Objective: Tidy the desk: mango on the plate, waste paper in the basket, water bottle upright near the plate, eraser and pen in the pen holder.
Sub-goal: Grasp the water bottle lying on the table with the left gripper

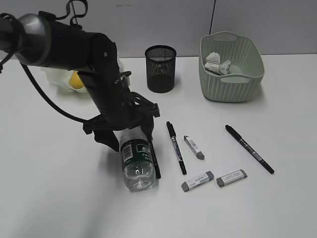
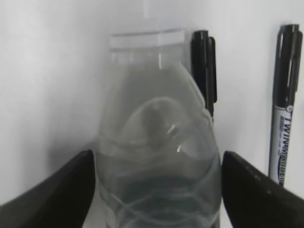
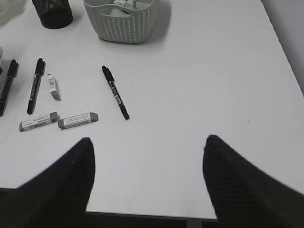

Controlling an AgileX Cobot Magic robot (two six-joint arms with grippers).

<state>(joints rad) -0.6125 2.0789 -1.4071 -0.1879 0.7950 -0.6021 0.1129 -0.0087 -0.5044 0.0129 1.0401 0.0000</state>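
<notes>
The water bottle (image 1: 136,166) lies on its side on the desk (image 1: 59,198), with its white cap (image 2: 147,39) at the far end. My left gripper (image 1: 126,136) is open, and its fingers straddle the bottle's shoulder (image 2: 158,156), very close on both sides. The mango (image 1: 76,80) sits on the plate (image 1: 53,78) behind the left arm. The waste paper (image 1: 217,63) lies in the basket (image 1: 230,89). The pen holder (image 1: 160,69) stands upright. Three pens (image 1: 176,147) and three erasers (image 1: 197,181) lie on the desk. My right gripper (image 3: 149,142) is open and empty above the front desk edge.
One pen (image 1: 154,161) lies right against the bottle (image 2: 204,61). Another pen (image 1: 249,148) lies apart at the right (image 3: 115,92). Two erasers (image 3: 78,120) lie side by side near the front, and a third (image 1: 194,147) lies between the pens.
</notes>
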